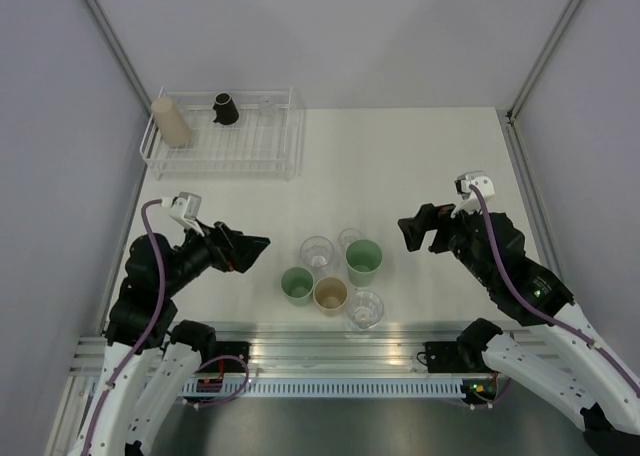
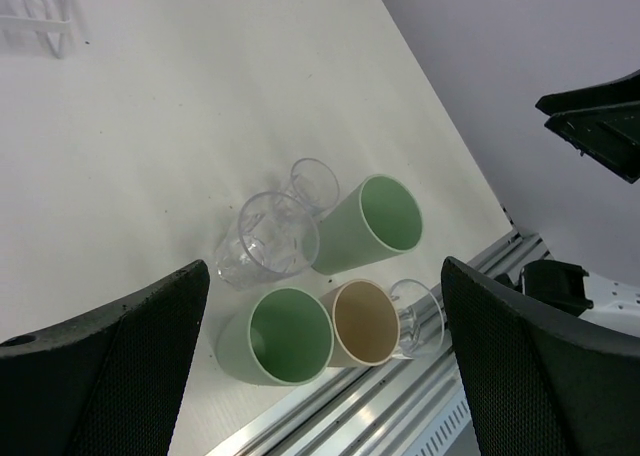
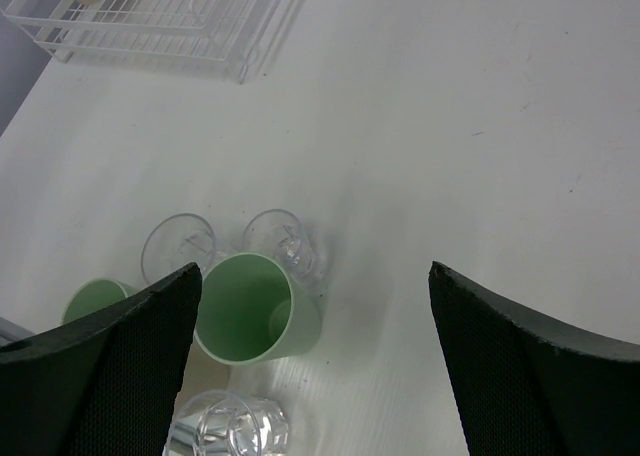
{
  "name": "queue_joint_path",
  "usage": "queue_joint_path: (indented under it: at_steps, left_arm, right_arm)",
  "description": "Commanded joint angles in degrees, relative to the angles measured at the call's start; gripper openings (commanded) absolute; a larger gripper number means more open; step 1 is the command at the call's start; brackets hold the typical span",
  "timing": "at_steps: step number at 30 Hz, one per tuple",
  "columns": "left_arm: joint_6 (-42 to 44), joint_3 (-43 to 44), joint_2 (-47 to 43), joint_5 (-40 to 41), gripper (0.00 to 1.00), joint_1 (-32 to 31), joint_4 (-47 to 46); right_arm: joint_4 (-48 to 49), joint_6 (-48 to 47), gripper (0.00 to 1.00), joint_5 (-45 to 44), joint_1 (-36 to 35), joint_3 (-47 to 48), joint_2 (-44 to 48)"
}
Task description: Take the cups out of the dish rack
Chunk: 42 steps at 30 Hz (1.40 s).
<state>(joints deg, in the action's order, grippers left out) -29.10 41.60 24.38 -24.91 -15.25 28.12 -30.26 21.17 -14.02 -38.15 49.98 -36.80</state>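
The white wire dish rack stands at the far left of the table. It holds an upturned tan cup, a small black cup and a clear cup. Several cups stand grouped near the front middle of the table: two green, one tan and three clear. My left gripper hovers open just left of this group, which shows between its fingers. Right of the group, my right gripper is open and empty, above the taller green cup.
Grey walls close the table on the left, right and back. A metal rail runs along the near edge, just in front of the front clear cup. The rack's corner shows far off in the left wrist view.
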Motion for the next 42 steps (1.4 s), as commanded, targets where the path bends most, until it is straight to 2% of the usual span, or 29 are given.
queue_joint_path:
  at_steps: [1,5,10,16,22,42]
  left_arm:
    - [0.9,1.8,-1.9,5.3,1.0,-0.1,-2.2]
    - [2.2,6.1,-4.1,13.2,1.0,-0.1,-0.8]
    - [0.4,7.3,-5.0,17.1,1.0,-0.1,-0.8]
    - [-0.8,10.6,-1.2,14.8,1.0,-0.1,-0.3]
    - [-2.2,12.9,-0.9,19.5,1.0,-0.1,-0.7]
    - [-3.2,10.5,-0.6,16.2,1.0,0.0,-2.3]
  right_arm:
    - [1.4,-1.0,0.98,-0.2,-0.3,-0.3,0.6]
    - [2.6,-1.1,0.98,-0.7,-0.2,-1.3,2.1]
    - [2.8,-1.0,0.98,-1.0,-0.2,-1.8,1.8]
    - [5.5,1.9,0.98,0.9,-0.3,-3.8,3.5]
    - [6.6,2.5,0.98,0.3,-0.2,-7.3,5.4]
    - [8.0,4.1,0.98,-0.3,-0.3,-8.5,5.9]
